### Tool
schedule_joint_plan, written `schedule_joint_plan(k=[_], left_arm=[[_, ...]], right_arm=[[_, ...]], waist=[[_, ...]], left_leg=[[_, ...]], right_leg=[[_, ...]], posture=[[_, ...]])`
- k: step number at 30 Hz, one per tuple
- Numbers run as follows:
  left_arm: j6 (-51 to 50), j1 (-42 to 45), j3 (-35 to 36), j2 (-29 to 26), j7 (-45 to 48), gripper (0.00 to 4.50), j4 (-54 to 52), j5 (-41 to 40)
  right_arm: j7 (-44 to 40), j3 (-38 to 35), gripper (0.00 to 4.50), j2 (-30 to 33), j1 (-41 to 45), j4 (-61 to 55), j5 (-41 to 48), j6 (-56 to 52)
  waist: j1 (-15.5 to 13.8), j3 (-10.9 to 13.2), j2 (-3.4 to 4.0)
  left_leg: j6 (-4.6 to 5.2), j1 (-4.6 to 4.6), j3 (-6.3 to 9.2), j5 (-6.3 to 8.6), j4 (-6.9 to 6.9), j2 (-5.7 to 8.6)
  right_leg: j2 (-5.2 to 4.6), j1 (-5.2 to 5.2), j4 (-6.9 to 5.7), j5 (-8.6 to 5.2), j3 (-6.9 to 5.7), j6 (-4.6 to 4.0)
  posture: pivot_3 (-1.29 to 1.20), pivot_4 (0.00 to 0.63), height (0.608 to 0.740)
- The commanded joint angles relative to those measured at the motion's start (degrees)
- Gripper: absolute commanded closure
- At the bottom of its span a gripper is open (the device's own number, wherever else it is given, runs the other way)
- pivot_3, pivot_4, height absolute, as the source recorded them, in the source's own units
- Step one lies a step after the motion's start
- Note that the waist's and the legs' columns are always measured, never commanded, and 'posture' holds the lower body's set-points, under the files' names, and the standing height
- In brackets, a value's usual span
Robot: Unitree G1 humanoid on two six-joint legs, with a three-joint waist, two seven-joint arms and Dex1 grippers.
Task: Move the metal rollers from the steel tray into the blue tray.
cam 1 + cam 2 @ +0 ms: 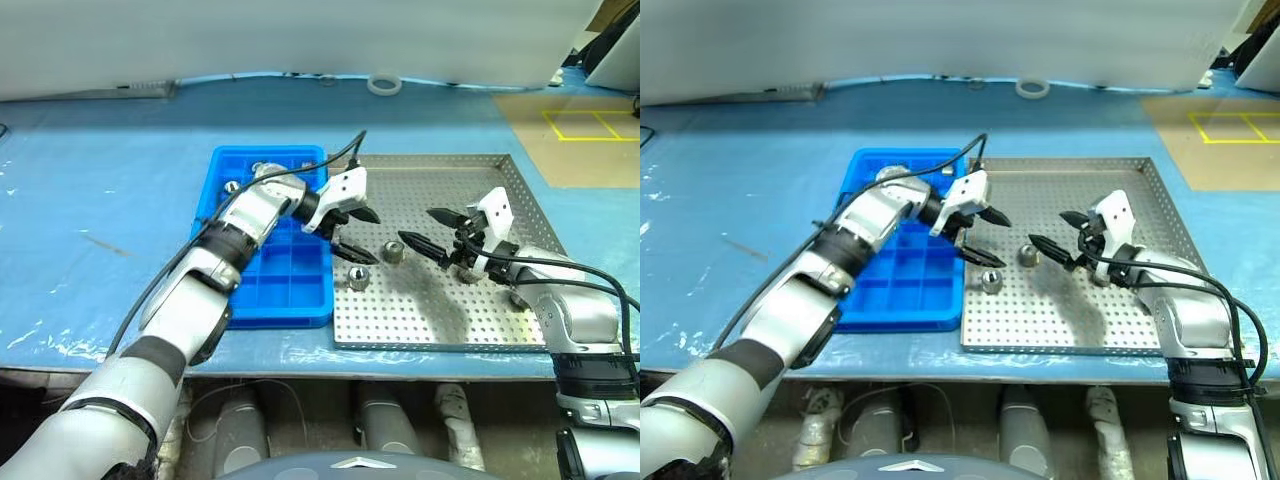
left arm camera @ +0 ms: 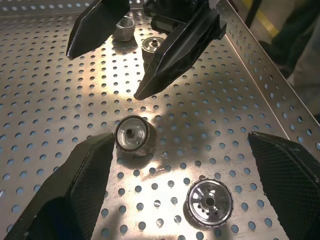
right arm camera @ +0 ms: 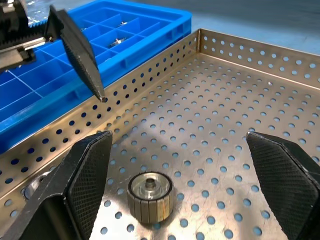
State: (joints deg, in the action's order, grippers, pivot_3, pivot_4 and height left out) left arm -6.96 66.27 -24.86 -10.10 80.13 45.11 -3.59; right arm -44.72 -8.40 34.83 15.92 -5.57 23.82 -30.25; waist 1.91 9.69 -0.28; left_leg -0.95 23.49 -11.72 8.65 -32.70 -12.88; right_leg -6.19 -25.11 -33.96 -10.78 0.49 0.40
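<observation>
The steel tray [image 1: 440, 310] lies right of the blue tray [image 1: 285, 290]. Two metal rollers [image 1: 393, 251] [image 1: 357, 277] sit on its perforated floor near its left side, and two more [image 1: 465, 272] [image 1: 518, 297] lie by my right wrist. My left gripper [image 1: 377, 238] reaches over the blue tray's edge into the steel tray, open, just above the nearer two rollers [image 2: 132, 135] [image 2: 210, 201]. My right gripper [image 1: 415, 224] faces it from the right, open and empty, with one roller [image 3: 149, 196] ahead of its fingers. A few rollers [image 1: 232, 186] rest in the blue tray's far compartments.
A white tape ring [image 1: 384, 84] lies on the blue table cover at the back. A brown board with yellow lines [image 1: 580, 125] lies at the far right. The two grippers' fingertips stand close together over the tray.
</observation>
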Motion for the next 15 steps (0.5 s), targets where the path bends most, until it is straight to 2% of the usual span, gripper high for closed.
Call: schedule_joint_plan(k=[1, 15], left_arm=[[5.12, 3.78, -3.56, 1.31, 2.67, 0.01, 7.24, 5.96], [13.85, 7.23, -6.91, 8.23, 8.79, 0.01, 18.25, 16.22]], right_arm=[[0.59, -2.52, 0.0, 0.71, -0.38, -3.18, 1.72, -0.28], [1.88, -1.97, 0.0, 0.03, -0.45, -3.36, 1.88, -0.25]], waist=[[0.3, 0.0, 0.01], [0.4, 0.0, 0.0]], left_leg=[[0.02, 0.0, 0.0, 0.02, -0.01, 0.02], [0.23, 0.06, -0.02, 0.07, -0.11, 0.06]], right_leg=[[-0.02, 0.03, 0.01, 0.0, -0.01, 0.0], [-0.11, 0.08, 0.08, 0.0, -0.03, -0.01]], posture=[[-0.48, 0.15, 0.74], [-0.49, 0.15, 0.74]])
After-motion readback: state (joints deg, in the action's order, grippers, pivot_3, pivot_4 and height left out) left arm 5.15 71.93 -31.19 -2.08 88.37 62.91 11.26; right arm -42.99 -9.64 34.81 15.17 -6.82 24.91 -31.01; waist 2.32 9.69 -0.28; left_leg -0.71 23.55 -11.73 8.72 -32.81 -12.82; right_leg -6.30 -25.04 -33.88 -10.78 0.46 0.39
